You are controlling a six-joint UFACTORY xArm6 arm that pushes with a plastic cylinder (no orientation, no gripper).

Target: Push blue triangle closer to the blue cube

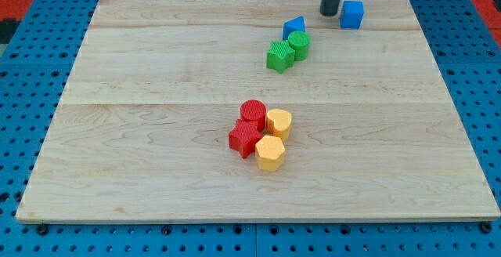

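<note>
A: Two blue blocks, both up by the board's top edge, right of centre. The blue triangle sits a little below that edge, w/ the blue cube off to its right — apart, not touching.

B: And my tip?

A: My tip is down on the board between them, just beside the cube's left face, nearer the cube than the triangle. It's a plain dark rod, no jaws — holds nothing. Can't tell if it actually touches the cube.

B: What's crowding the triangle?

A: A green cylinder right below it, looks to be touching its lower edge, and a green star pressed against the cylinder's lower left.

B: Anything else?

A: Four more, clustered approx. mid-board, a bit toward the bottom edge: red cylinder at the top, a red star-like block under it, a yellow heart block to the right, a yellow hexagon lowest. All packed together on the wooden board.
</note>
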